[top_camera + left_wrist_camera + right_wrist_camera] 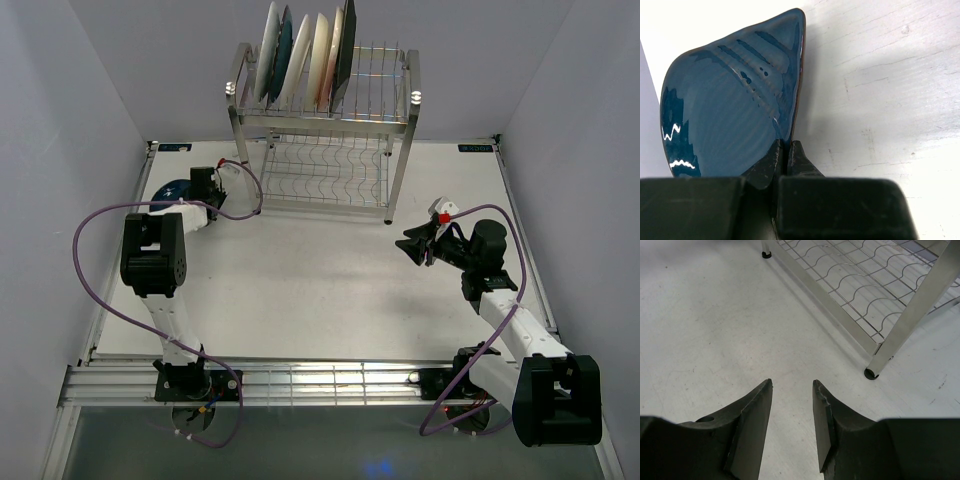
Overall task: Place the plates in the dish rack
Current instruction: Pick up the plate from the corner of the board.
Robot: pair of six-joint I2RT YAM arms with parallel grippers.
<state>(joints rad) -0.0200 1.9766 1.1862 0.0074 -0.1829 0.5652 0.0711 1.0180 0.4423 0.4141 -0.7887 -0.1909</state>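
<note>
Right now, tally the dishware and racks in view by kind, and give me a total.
Plates: 7 (6 upright in the top tier, plus 1 dark blue plate pinched at its rim by the left gripper)
Dish rack: 1
Total: 8

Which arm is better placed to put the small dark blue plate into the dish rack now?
The left. The left gripper is shut on the rim of the small dark blue plate, left of the dish rack. The right gripper is open and empty, by the rack's front right leg.
</note>
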